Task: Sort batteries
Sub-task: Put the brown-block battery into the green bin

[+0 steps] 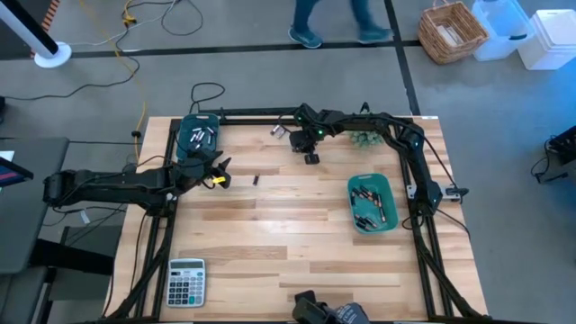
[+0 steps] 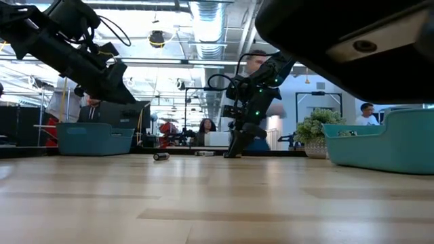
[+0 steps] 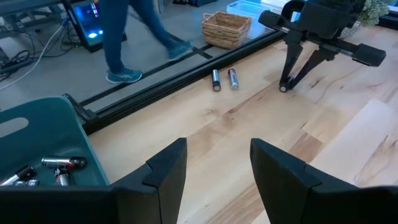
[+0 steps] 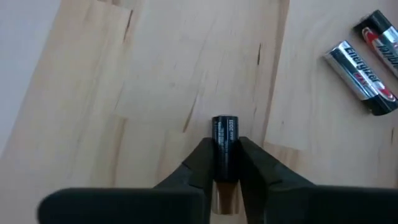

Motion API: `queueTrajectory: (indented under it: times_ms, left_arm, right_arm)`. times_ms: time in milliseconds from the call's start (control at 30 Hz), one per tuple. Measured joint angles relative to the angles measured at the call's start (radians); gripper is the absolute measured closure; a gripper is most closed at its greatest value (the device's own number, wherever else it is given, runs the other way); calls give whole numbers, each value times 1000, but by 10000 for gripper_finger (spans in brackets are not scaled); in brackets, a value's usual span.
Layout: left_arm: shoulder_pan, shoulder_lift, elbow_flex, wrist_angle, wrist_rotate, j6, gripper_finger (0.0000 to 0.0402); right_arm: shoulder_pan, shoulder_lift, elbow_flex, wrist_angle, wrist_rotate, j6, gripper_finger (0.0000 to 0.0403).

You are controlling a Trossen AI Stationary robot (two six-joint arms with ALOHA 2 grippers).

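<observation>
My right gripper (image 4: pixel 225 163) is down at the table's far middle (image 1: pixel 311 159), shut on a small dark battery (image 4: pixel 225 134). Two silver batteries (image 4: pixel 362 78) lie side by side on the wood just beyond it (image 1: pixel 279 132). Another small dark battery (image 1: pixel 255 180) lies alone on the table, left of centre. My left gripper (image 3: pixel 214 177) hovers open and empty at the table's left (image 1: pixel 219 173), beside a dark teal bin (image 1: pixel 183 144) that holds several batteries (image 3: pixel 61 164). A lighter teal bin (image 1: pixel 353 193) at the right also holds several batteries (image 1: pixel 373 205). My right gripper pinches the dark battery's round sides (image 4: pixel 225 152) between its two fingers, about the middle of its length. The fingers slant down from above and lie along the battery, whose one end (image 4: pixel 225 121) sticks out past the fingertips. The fingertips (image 2: pixel 231 154) are down at the table top.
A grey calculator (image 1: pixel 186 282) lies at the near left corner. A small potted plant (image 1: pixel 364 139) stands at the far right, under the right arm. A black frame (image 1: pixel 270 112) runs round the table edge. A person walks on the floor beyond the far edge.
</observation>
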Motion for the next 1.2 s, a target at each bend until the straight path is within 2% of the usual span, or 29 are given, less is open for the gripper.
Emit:
queueTrajectory:
  times_ms: [167, 700, 1200]
  left_arm:
    - [0, 0, 0, 0, 0, 0, 231]
    - [0, 0, 0, 0, 0, 0, 231]
    - [0, 0, 0, -3, 0, 2, 231]
  right_arm:
    - [1, -1, 0, 0, 15, -1, 345]
    - [3, -10, -1, 7, 19, 14, 348]
    - [7, -76, -4, 42, -70, 73, 376]
